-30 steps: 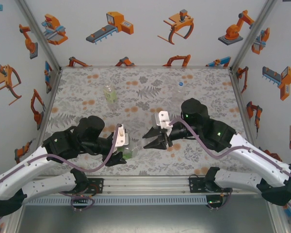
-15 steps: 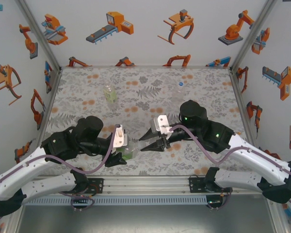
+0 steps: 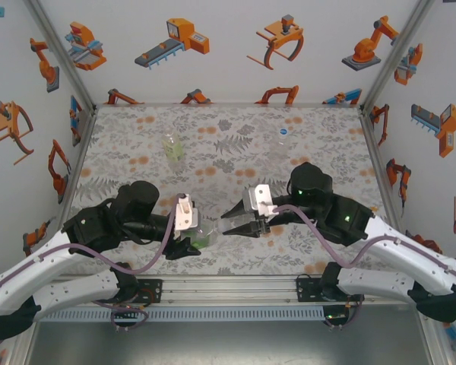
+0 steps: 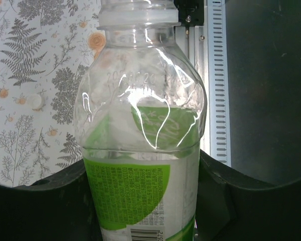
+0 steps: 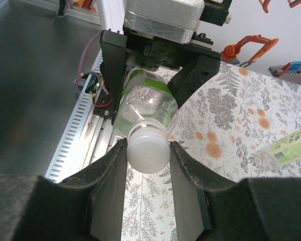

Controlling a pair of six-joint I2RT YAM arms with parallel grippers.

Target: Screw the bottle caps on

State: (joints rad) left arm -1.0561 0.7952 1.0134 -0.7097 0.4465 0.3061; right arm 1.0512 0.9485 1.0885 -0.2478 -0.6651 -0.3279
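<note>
Clamping the green bottle (image 4: pixel 140 150) in the left gripper (image 4: pixel 143 211), neck aimed at the right gripper (image 5: pixel 148 160). Pinching the white cap (image 5: pixel 148 148) there, on the bottle's axis

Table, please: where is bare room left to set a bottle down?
The table lies bare between the yellowish bottle and colourless bottle, and from the yellowish one to the left wall. Crowded: the front middle, where the left gripper holds the green bottle and the right gripper its cap.
</note>
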